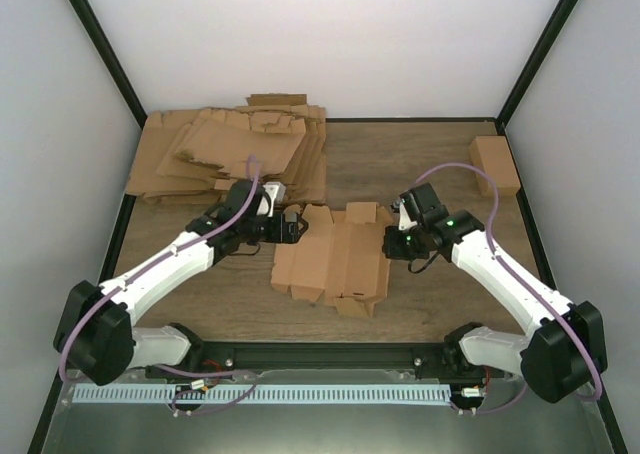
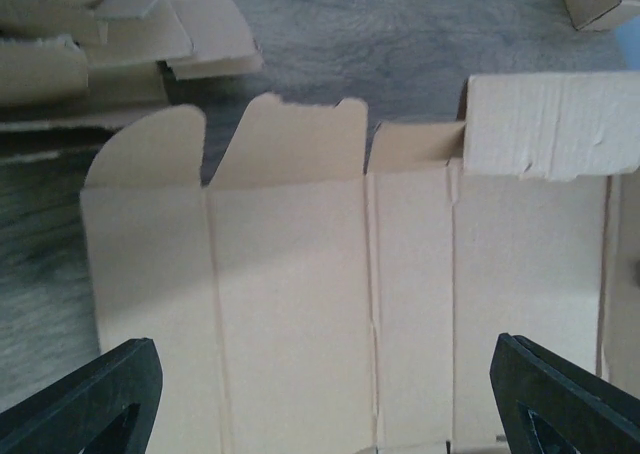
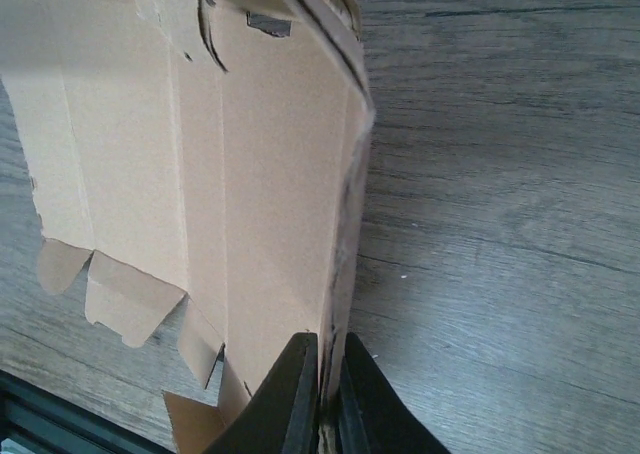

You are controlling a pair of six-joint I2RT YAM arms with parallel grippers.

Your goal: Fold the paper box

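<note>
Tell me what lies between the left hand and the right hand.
Only the paper box, a flat creased sheet, lies between the left hand and the right hand. The top external view shows this. The right hand pinches the sheet's edge.

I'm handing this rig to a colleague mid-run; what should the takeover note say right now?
Left gripper: open, poised over the paper box, holding nothing.
Right gripper: shut on the box's right edge panel, which is raised off the table.
Box: mid-table, otherwise flat.
Done: one edge gripped and lifted.
To do: all folds and tabs.
</note>
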